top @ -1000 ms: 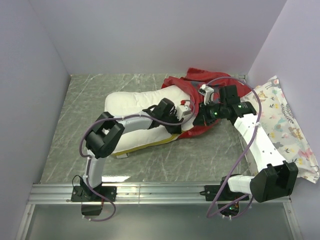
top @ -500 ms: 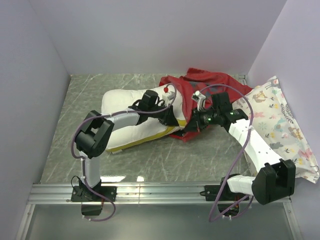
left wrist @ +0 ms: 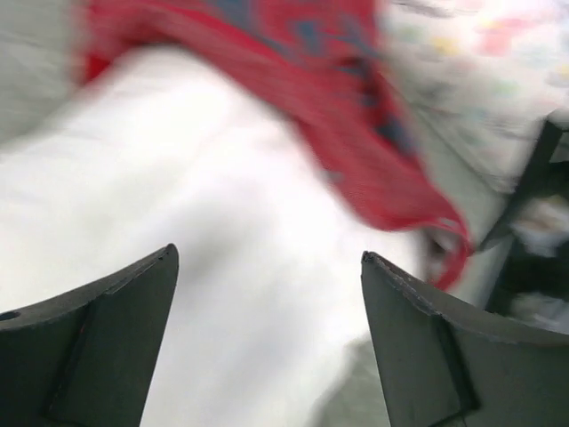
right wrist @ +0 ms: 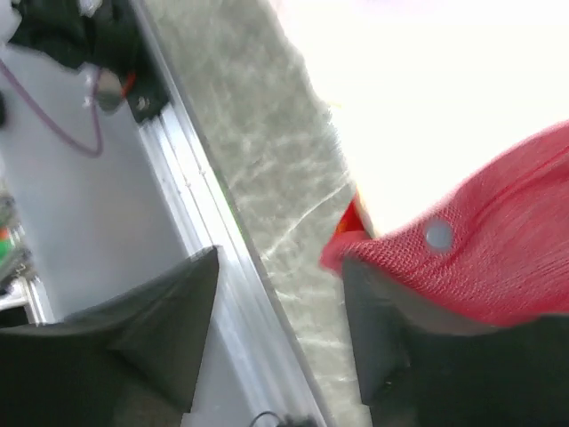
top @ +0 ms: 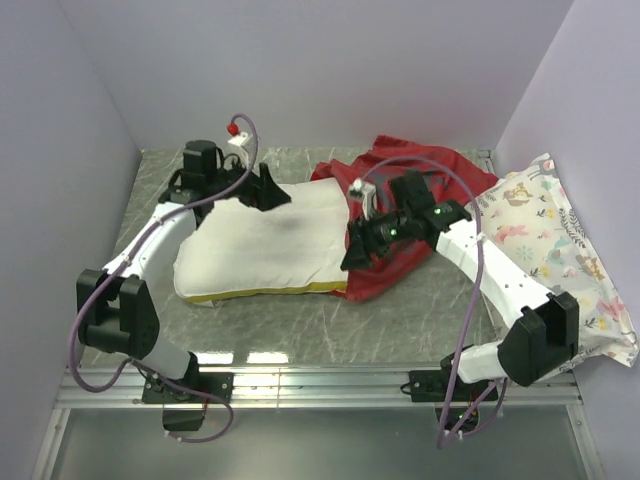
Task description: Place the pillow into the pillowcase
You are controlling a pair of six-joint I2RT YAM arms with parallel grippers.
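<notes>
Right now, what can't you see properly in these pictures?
- Top view: the pillow's right end, hidden under the pillowcase and the right arm.
- Left wrist view: the pillowcase print, smeared by blur.
- Right wrist view: whether the right gripper touches the pillowcase; it is blurred, and one finger overlaps the fabric.

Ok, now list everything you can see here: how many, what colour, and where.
pillow: one, white with a yellow strip along its near edge, mid table, right end under the pillowcase's edge
pillowcase: one, red, right of centre
printed pillow: one, white floral animal print, far right by the wall
table: one, grey marbled, beneath it all
rail: one, silver, near edge
left end effector: one, black, open, over the pillow's far edge
right end effector: one, black, open, at the pillowcase's edge
</notes>
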